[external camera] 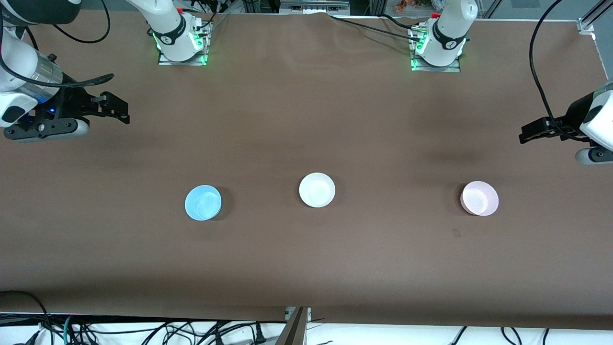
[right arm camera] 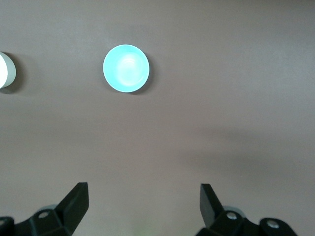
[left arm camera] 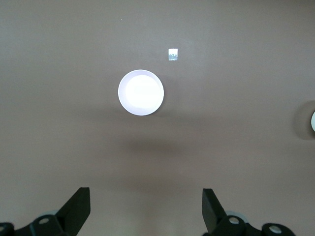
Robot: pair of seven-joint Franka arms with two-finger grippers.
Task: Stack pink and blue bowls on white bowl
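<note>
Three bowls sit in a row on the brown table. The white bowl (external camera: 317, 189) is in the middle. The blue bowl (external camera: 203, 202) lies toward the right arm's end, the pink bowl (external camera: 479, 198) toward the left arm's end. My right gripper (external camera: 123, 111) hangs open and empty over bare table at its end; its wrist view shows the blue bowl (right arm camera: 126, 68) and the white bowl's edge (right arm camera: 6, 71). My left gripper (external camera: 525, 135) hangs open and empty at its end; its wrist view shows the pink bowl (left arm camera: 141, 92), washed out pale.
A small shiny sticker (external camera: 456, 233) is on the table nearer the front camera than the pink bowl. Cables run along the table's edges. Both arm bases (external camera: 182, 43) stand at the table's farther edge.
</note>
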